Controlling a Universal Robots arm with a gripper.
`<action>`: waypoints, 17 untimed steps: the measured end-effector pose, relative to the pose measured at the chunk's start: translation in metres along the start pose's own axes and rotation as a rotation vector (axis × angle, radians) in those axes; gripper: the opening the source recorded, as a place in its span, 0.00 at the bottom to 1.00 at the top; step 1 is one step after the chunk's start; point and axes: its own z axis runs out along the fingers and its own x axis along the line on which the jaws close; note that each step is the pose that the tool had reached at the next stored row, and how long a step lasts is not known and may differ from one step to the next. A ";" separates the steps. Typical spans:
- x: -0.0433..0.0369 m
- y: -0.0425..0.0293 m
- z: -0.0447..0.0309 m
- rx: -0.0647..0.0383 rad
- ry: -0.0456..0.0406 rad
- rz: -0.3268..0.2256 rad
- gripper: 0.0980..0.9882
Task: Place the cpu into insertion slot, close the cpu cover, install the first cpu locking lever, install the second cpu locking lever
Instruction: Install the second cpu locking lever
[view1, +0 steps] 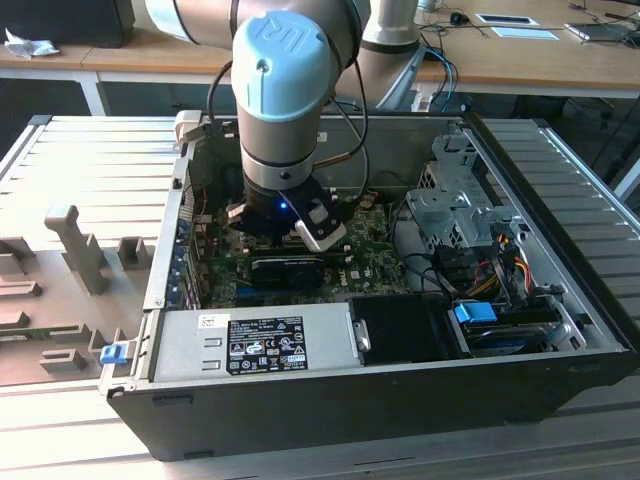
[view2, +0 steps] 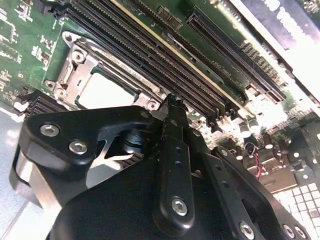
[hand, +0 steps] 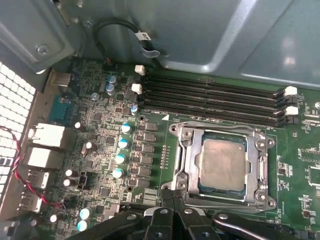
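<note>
1. The open computer case (view1: 330, 400) lies on the surface (view1: 60, 420); a power supply (view1: 250, 345) fills its near wall.
2. Inside the case, the gripper (hand: 172, 197) hangs over the motherboard (hand: 100, 150), fingers (view2: 172, 125) pressed together, holding nothing.
3. The cpu (hand: 222, 162) sits in the insertion slot (hand: 186, 175), at 1 o'clock from the fingertips, with the cpu cover (hand: 257, 170) lying around it.
4. Beyond run 4 memory slots (hand: 210, 97).

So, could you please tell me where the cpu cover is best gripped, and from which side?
Probably its outer rim on the side nearest the gripper, approached from above: the cpu cover lies flat around the cpu, so only that thin edge offers purchase.
</note>
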 end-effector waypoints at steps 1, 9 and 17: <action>0.0000 -0.0004 0.0013 -0.004 -0.0005 0.000 0.01; 0.0014 -0.0027 0.0102 -0.045 -0.0065 -0.001 0.01; 0.0024 0.0014 -0.0037 -0.049 -0.0069 -0.001 0.01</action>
